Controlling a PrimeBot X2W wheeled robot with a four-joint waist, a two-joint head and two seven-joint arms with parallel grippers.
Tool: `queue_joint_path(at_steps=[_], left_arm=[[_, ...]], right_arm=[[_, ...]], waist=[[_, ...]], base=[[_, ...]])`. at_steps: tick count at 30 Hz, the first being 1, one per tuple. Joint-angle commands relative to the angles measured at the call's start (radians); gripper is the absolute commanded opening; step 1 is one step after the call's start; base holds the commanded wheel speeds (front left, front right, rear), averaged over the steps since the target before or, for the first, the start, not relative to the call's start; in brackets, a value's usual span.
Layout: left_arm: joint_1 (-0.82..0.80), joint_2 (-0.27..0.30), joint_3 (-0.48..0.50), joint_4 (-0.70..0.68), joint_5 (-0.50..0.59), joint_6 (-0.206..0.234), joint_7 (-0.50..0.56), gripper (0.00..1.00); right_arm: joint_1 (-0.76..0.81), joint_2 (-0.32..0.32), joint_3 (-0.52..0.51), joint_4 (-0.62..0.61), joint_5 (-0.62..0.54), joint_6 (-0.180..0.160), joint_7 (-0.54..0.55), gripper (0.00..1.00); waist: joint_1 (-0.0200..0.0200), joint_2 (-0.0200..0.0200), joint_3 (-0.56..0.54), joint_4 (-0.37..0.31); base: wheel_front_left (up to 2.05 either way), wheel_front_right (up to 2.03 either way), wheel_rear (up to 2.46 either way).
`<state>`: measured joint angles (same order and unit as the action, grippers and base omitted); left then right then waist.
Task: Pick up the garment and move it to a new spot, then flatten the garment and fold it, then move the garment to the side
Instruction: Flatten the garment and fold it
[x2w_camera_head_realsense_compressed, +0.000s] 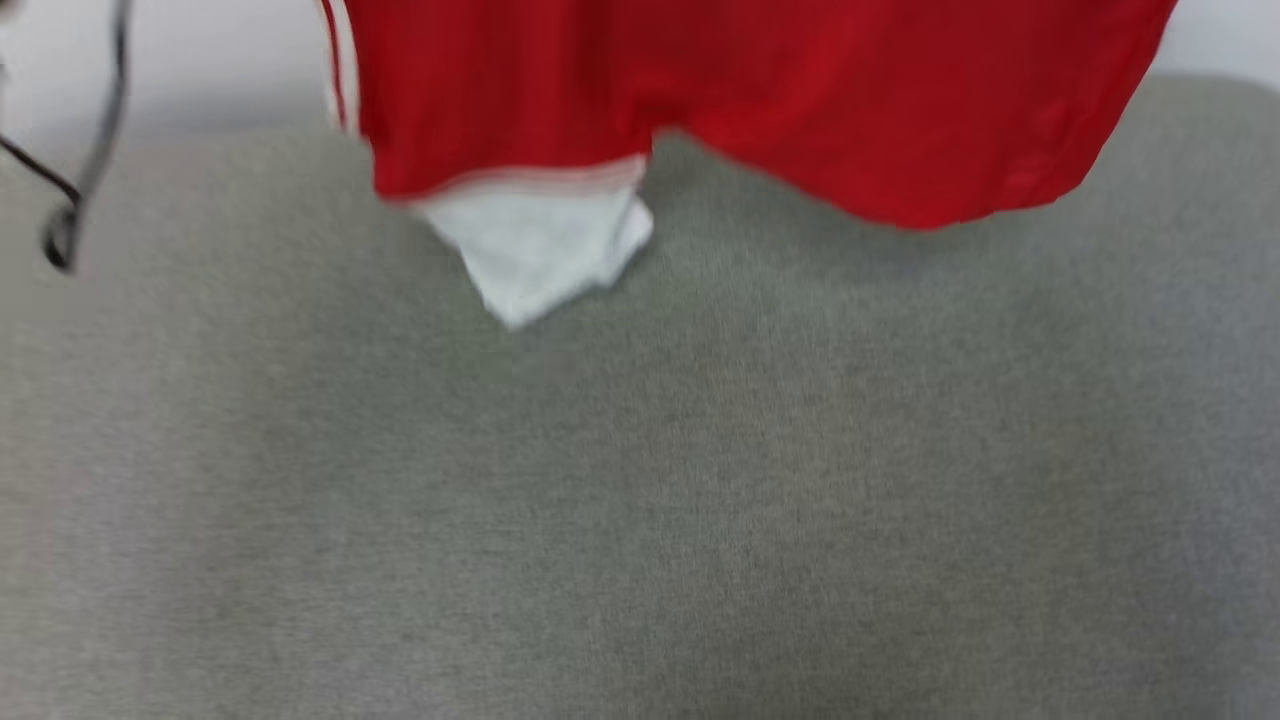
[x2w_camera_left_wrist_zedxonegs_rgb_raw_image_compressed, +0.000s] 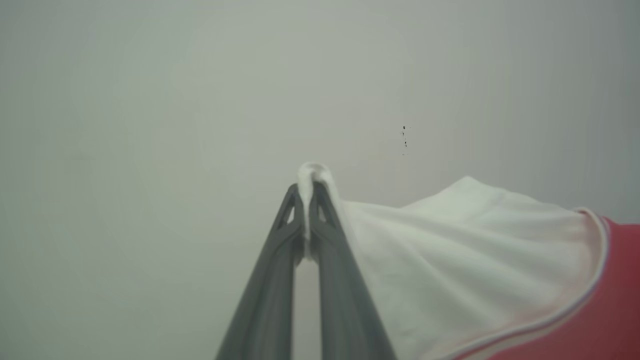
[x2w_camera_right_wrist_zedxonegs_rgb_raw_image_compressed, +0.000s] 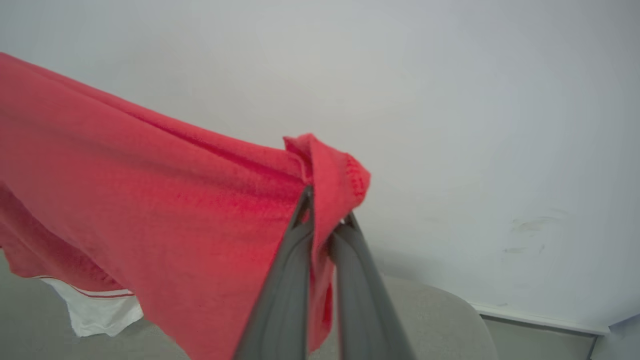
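The garment (x2w_camera_head_realsense_compressed: 760, 100), a red shirt, hangs across the top of the head view above the grey counter (x2w_camera_head_realsense_compressed: 640, 500), lifted by both hands. One white sleeve end (x2w_camera_head_realsense_compressed: 540, 250) droops at upper centre, and whether its tip touches the counter cannot be told. At lower centre of the left wrist view, the left hand (x2w_camera_left_wrist_zedxonegs_rgb_raw_image_compressed: 306, 192) has its fingers pressed together on a pinch of white sleeve fabric; the cloth spreads away to the lower right, and the fingers aim at a plain pale wall (x2w_camera_left_wrist_zedxonegs_rgb_raw_image_compressed: 150, 100). At lower centre of the right wrist view, the right hand (x2w_camera_right_wrist_zedxonegs_rgb_raw_image_compressed: 325, 212) is clamped on a bunched red edge, the shirt's body draping toward the left of the frame. Judged step: carrying the shirt to a new spot. To do it well, hold the hands level and well apart for a taut span, lift the sleeve clear, and lay the lowest edge down first.
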<state>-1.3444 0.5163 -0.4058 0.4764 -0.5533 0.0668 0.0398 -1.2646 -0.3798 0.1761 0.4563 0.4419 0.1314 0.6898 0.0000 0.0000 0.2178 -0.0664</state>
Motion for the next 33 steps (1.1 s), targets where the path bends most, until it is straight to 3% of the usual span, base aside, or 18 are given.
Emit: queue_joint_path(at_steps=[1, 8, 15, 22, 33], left_arm=[[-0.06, 0.004, 0.009, 0.017, 0.015, 0.002, -0.011, 0.0], [-0.287, 0.009, 0.014, 0.058, 0.064, 0.003, -0.054, 0.0], [-0.402, 0.009, 0.018, 0.058, 0.087, 0.023, -0.069, 0.0], [-0.384, -0.002, 0.025, 0.052, 0.069, 0.038, -0.08, 0.0], [-0.287, -0.046, 0.042, 0.079, 0.005, 0.036, -0.117, 0.0]], right_arm=[[-0.046, -0.001, -0.016, 0.008, -0.011, -0.002, -0.027, 0.0], [-0.218, 0.012, -0.03, 0.026, -0.046, -0.001, -0.194, 0.0], [-0.368, 0.005, 0.022, 0.116, -0.058, -0.001, -0.363, 0.0], [-0.464, 0.003, 0.125, 0.217, 0.009, -0.001, -0.457, 0.0], [-0.449, 0.003, 0.285, 0.341, 0.121, -0.001, -0.545, 0.0]], waist=[[0.0, 0.0, 0.113, -0.027], [0.0, 0.0, 0.293, -0.048], [0.0, 0.0, 0.41, -0.053], [0.0, 0.0, 0.505, -0.04], [0.0, 0.0, 0.556, -0.014]], base=[[0.0, 0.0, 0.0], [0.0, 0.0, 0.0], [0.0, 0.0, 0.0], [0.0, 0.0, 0.0], [0.0, 0.0, 0.0]])
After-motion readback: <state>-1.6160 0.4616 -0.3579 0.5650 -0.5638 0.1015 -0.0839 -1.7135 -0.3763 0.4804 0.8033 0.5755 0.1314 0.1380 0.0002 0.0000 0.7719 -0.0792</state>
